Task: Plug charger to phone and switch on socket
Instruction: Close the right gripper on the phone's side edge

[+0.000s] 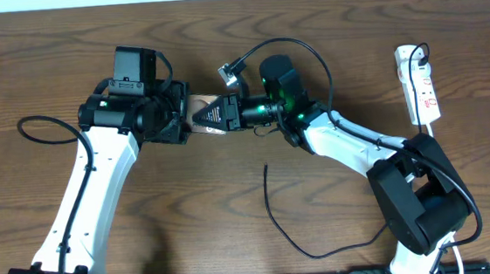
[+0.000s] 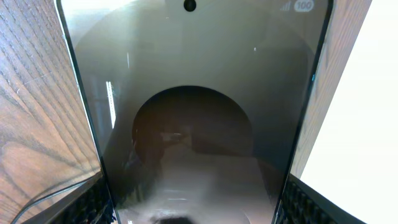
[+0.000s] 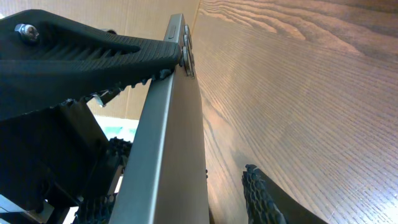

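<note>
Phone [image 2: 199, 74], between the arms, clamped by its 2 long edges in my left gripper [image 2: 199, 208]; right gripper [image 3: 214, 115] straddles it part-open, 1 left-gripper finger [image 3: 93, 56] at the side buttons [image 3: 187, 56], so I risk pressing them or twisting it loose, charger [image 1: 267, 196] lying unheld nearby.

The overhead view is bright, even and sharp, with only soft shadows on the table [image 1: 190, 216]. In the left wrist view the phone [image 2: 199, 62] mirrors dim shapes in its glass, beside blown-out white glare at right. The right wrist view blurs close up.
</note>
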Tool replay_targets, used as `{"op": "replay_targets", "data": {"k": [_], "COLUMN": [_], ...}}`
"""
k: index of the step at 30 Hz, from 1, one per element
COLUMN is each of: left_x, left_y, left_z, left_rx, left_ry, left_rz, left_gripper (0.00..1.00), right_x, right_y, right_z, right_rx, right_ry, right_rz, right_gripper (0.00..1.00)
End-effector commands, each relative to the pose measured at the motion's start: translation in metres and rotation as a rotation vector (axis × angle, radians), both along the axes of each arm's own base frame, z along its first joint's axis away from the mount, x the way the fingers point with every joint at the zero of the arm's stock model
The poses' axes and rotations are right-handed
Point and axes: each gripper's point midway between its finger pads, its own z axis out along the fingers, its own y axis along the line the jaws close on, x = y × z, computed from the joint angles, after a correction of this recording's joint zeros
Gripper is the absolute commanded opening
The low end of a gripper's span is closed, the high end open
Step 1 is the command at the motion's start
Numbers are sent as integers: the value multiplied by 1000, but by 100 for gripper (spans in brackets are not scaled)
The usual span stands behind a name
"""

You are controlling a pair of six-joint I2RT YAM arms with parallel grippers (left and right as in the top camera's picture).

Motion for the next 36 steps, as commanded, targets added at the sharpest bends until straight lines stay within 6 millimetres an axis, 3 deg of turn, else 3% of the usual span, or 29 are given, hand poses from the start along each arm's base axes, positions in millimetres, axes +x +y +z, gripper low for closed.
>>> {"op": "replay_targets", "data": {"k": [1, 36], "left_x": [1, 1], "left_y": [-1, -1], "left_z": [1, 1], "left_rx": [0, 0], "left_ry": [-7, -7], "left_rz": [5, 4], "left_gripper": [7, 7], "right_x": [-2, -2], "right_y": [7, 9], "right_z": [5, 7], "right_rx": [5, 11], "right_ry": [-27, -30], "right_rz": [8, 5], "right_gripper": [38, 16]}}
